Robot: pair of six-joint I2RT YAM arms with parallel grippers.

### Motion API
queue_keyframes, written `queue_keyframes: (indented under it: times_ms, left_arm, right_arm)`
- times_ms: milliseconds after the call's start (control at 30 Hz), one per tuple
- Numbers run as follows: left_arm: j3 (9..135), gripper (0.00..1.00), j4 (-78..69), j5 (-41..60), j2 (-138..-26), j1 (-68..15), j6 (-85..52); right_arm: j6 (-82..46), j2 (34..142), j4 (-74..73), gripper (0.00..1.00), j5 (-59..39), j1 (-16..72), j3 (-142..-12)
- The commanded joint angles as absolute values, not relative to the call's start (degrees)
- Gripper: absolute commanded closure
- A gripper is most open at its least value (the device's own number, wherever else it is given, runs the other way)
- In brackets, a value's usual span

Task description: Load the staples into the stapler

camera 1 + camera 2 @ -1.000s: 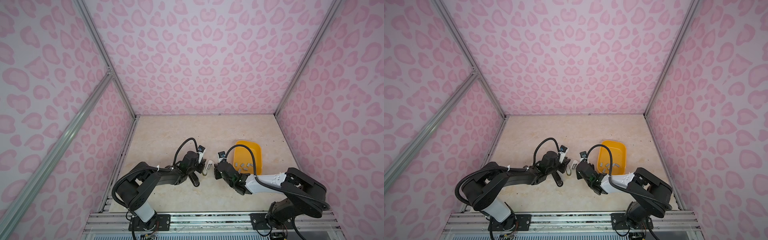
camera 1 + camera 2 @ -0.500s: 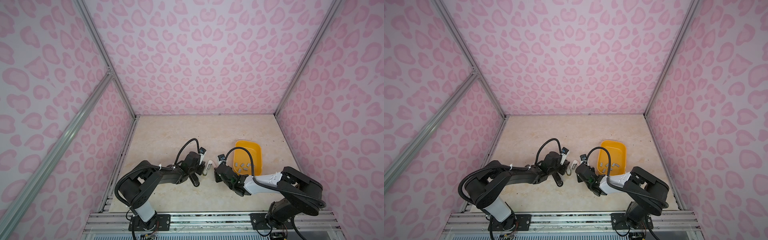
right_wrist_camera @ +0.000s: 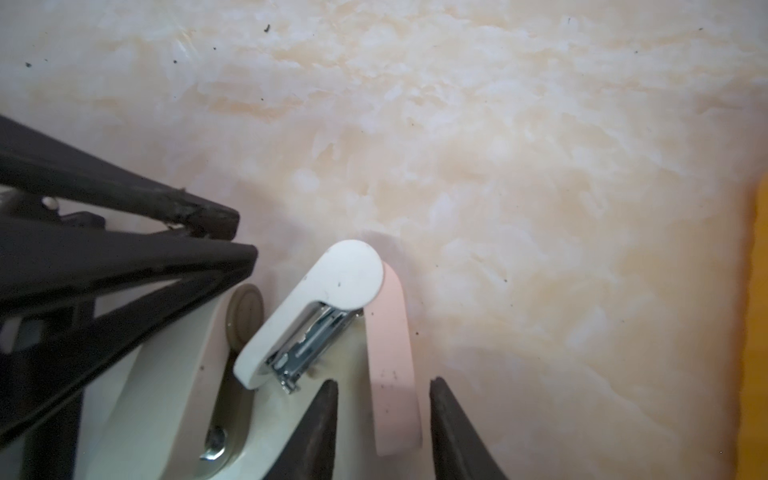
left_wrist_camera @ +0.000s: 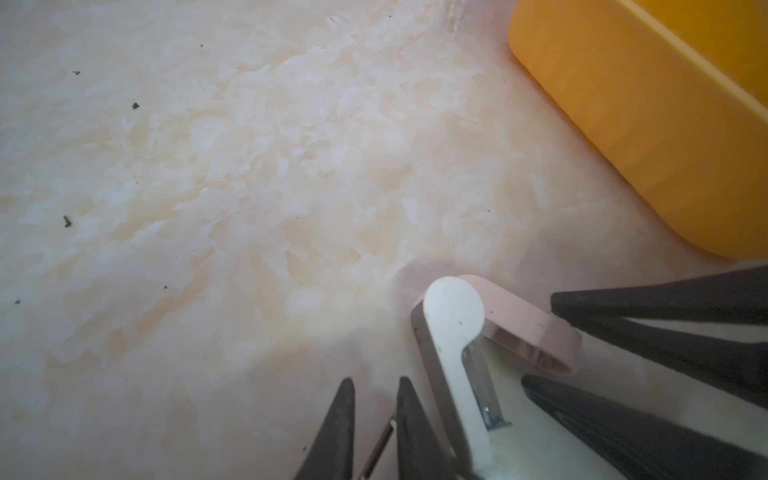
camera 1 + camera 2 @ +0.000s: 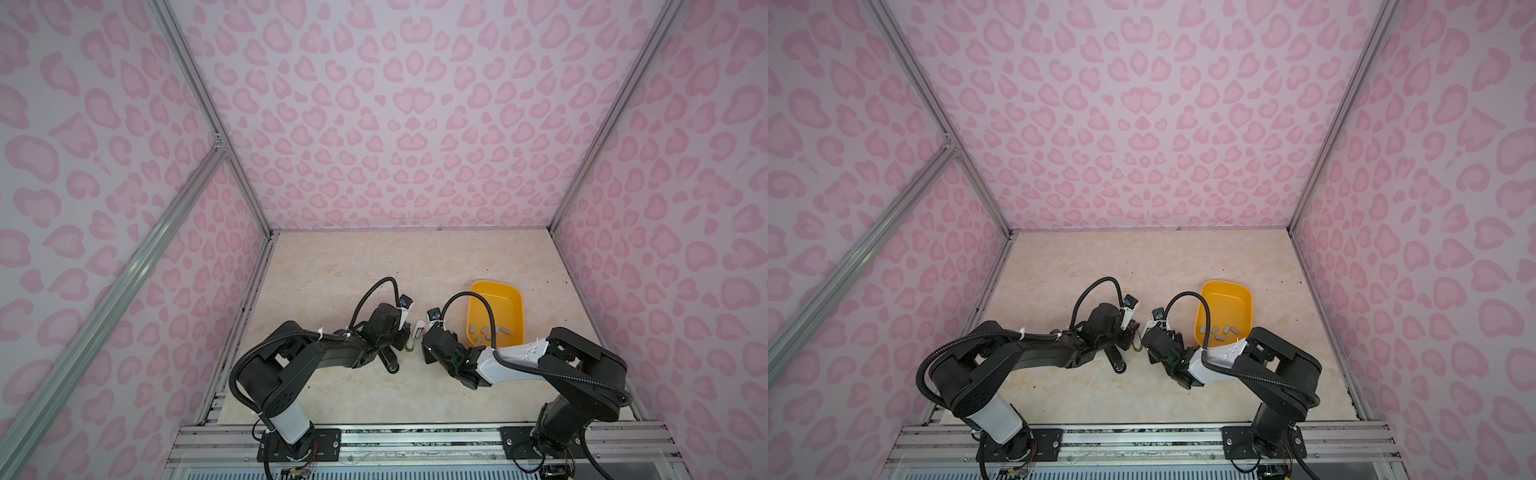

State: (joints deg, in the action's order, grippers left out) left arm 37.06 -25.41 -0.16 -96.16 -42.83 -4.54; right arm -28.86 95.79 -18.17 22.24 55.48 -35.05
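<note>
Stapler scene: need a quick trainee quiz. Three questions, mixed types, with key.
1. True or false: the stapler lies inside the bin.
2. The spare staples lie: A) in the bin B) on the table C) on the stapler.
3. Fill in: the right gripper has its jaws ___, one on either side of the stapler's pink arm.
Key: 1 false; 2 A; 3 open.

I see my black left arm and right arm, each with a white link, ribbed black cable and zip tie.
</note>
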Motion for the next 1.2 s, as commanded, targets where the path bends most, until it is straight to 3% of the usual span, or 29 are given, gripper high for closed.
queue_keyframes:
  times_ms: [0, 533, 1167]
  left_arm:
    - [37.17, 0.79, -24.78, 0.66, -96.33, -42.87, -3.95]
    - [37.01, 0.79, -25.84, 0.89, -94.99, -42.85, -4.98]
    - [29.05, 0.72, -25.03, 2.15, -75.41, -31.15, -16.44]
  right_arm:
    - [-28.43, 96.71, -17.53, 0.64, 23.68, 55.41, -35.16]
    - [-26.89, 94.61, -7.83, 0.80, 29.87, 56.99, -37.62]
    - [-24.21, 98.00, 49.95, 0.83, 44.65, 63.05, -62.09]
